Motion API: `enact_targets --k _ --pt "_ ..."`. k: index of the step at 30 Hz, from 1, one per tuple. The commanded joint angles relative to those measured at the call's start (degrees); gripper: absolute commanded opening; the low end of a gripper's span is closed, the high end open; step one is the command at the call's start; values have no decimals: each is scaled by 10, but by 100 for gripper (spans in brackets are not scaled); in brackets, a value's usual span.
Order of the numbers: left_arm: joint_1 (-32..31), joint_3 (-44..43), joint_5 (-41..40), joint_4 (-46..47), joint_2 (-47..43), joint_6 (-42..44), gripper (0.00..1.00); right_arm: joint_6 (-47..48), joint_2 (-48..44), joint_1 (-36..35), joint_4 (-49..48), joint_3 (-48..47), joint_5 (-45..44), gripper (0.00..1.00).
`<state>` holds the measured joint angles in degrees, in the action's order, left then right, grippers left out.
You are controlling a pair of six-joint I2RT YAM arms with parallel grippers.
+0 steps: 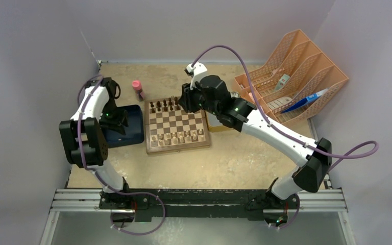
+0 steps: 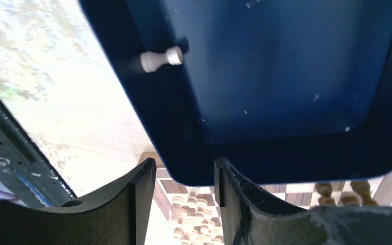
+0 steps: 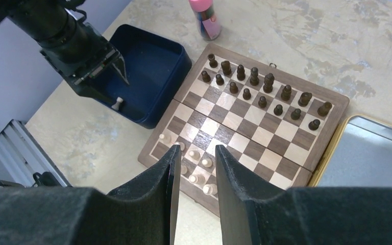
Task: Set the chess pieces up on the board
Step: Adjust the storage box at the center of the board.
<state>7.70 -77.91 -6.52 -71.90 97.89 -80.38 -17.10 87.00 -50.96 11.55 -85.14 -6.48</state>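
The board lies mid-table. Dark chess pieces fill its two far rows, and pale ones stand along the near rows. One pale pawn lies on its side in the dark blue tray; it also shows in the right wrist view. My left gripper hangs just above that tray, near the pawn, its fingers apart with nothing between them. My right gripper hovers high over the board, open and empty, with dark pieces below it.
A pink-capped bottle stands behind the board's far left corner. A metal tin lies against the board's right side. An orange file rack fills the back right. Walls close in on the left and right.
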Motion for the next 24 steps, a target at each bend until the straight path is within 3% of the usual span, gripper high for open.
enact_targets --k 1,6,14,19,24 --pt "27 -54 -46 -117 6 -49 45 11 -3 -2 -3 -5 -2 33" --pt "43 21 -24 -88 -67 -97 45 28 2 -2 -17 -8 4 33" --pt "59 36 -26 -59 -18 -75 49 43 3 -2 -24 -3 10 33" --pt "59 67 -27 -11 -17 -70 45 41 7 -1 -20 0 16 33" --pt "61 97 -17 0 2 -70 34 39 20 -2 -15 -10 19 33"
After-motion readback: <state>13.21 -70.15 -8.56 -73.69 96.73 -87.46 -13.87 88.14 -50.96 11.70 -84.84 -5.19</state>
